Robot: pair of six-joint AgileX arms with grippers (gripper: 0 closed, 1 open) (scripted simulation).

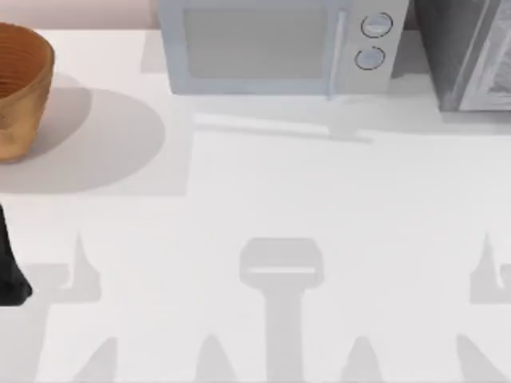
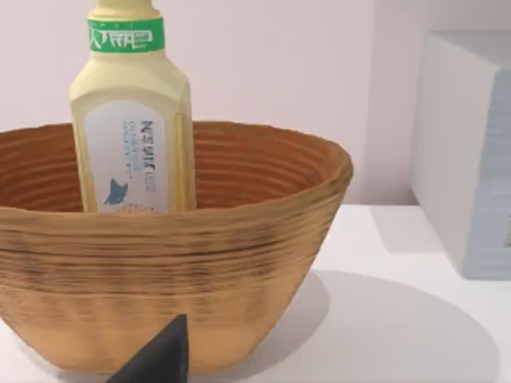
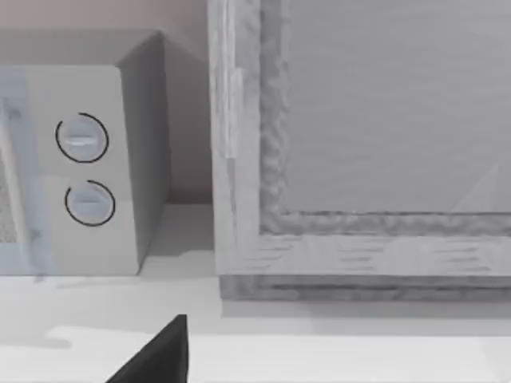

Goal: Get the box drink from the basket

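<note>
White surface [image 1: 263, 199] under flat light, pale wall behind, grey microwave [image 1: 279, 44] along the far edge, grey framed cabinet [image 1: 471, 52] in the far right corner. Orange-brown woven basket [image 1: 20, 88] at the far left, cut by the top view's edge.

Seen from the left wrist, basket [image 2: 168, 263] deep and bowl-shaped, ribbed inside, holding one thing: box drink [image 2: 132, 120], standing upright against the inner wall, white cap out of frame, green neck band and shoulders well above the rim. Nothing else visible inside, though the basket floor stays hidden behind the near wall.

Probably light and fairly stiff, a smooth plastic-looking body with flat label faces; likely slippery under too soft a pinch, and tall enough to tip if nudged sideways. Best hold judged to be across the squared body just below the shoulders, above the basket rim, where both flat sides are free. Neck narrower and rounder, a poorer seat. Lift straight up to clear the rim before any sideways travel.

Left hand [image 2: 160, 355] near the basket, on its near side, low, one dark fingertip showing; open or closed cannot be told. Left arm a dark shape at the top view's left edge [image 1: 9, 263]. Right hand [image 3: 160, 351] parked facing microwave and cabinet, one dark fingertip showing, state likewise impossible to tell. Drink not yet touched.
</note>
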